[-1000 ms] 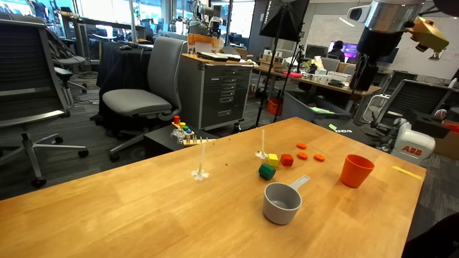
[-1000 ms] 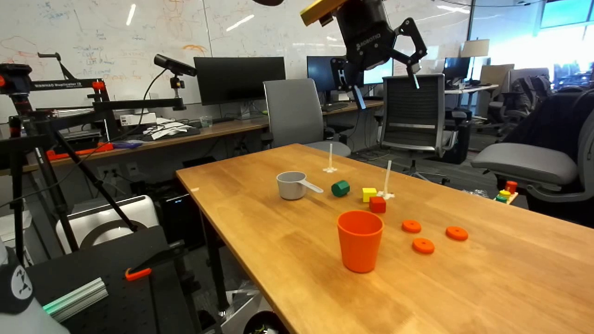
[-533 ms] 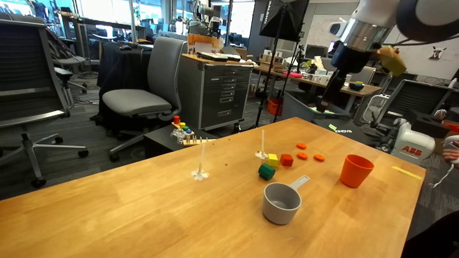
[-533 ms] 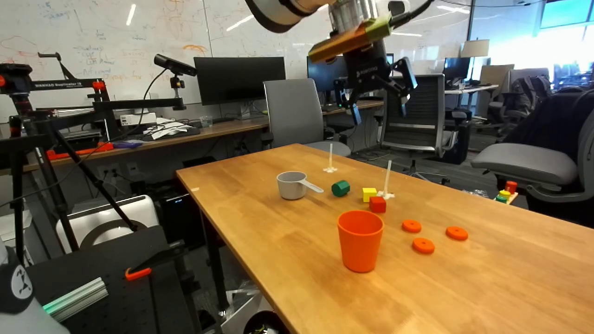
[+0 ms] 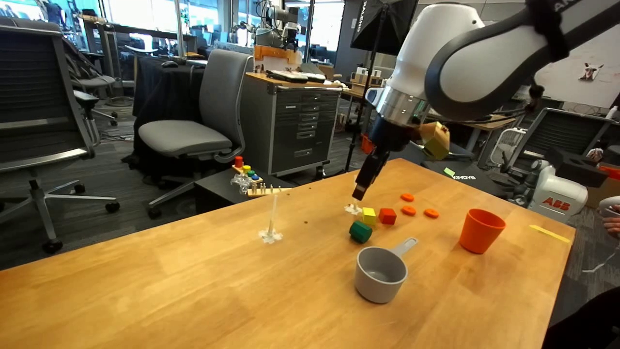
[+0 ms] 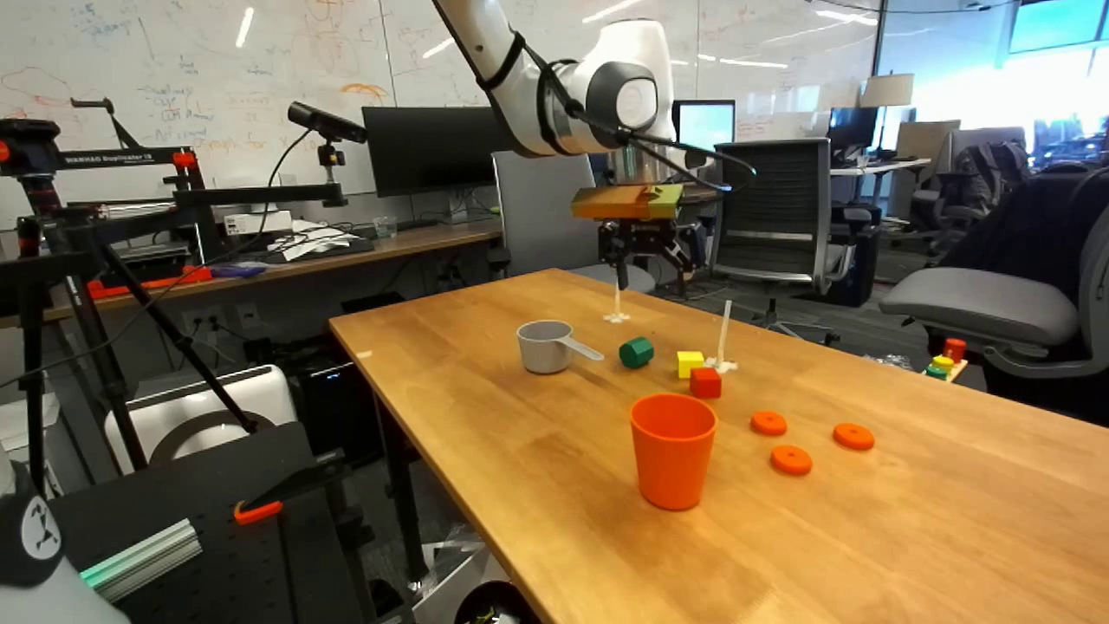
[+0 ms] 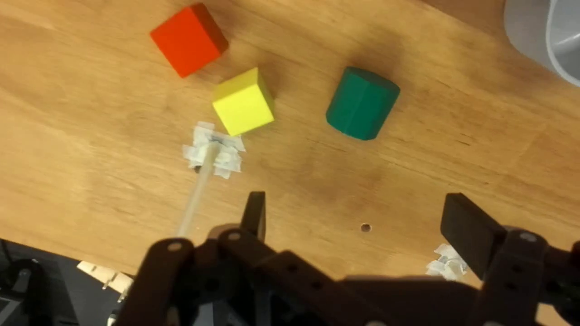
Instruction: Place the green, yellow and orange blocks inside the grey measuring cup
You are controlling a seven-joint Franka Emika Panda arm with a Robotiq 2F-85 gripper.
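Observation:
The grey measuring cup (image 5: 381, 278) stands upright on the table in both exterior views (image 6: 543, 348). Its inside shows no block. The green block (image 5: 361, 232) lies beside the cup. The yellow block (image 5: 369, 216) and the red-orange block (image 5: 387, 216) sit close together beyond it. In the wrist view the green block (image 7: 362, 103), yellow block (image 7: 244, 102) and red-orange block (image 7: 189, 40) lie ahead of the fingers, with part of the cup (image 7: 550, 36) at the top right corner. My gripper (image 7: 355, 199) is open and empty, above the table near the blocks (image 6: 652, 282).
Two thin upright sticks are taped to the table (image 5: 273, 218), one (image 6: 723, 334) close to the yellow block. An orange-red cup (image 5: 482, 231) and flat orange rings (image 6: 791, 460) lie on the red-orange block's side. The table edge (image 5: 145, 232) runs behind the sticks.
The arm has come down and across from high up, so my gripper is now lower and much closer to the blocks. It stays open. The blocks and cups have not moved.

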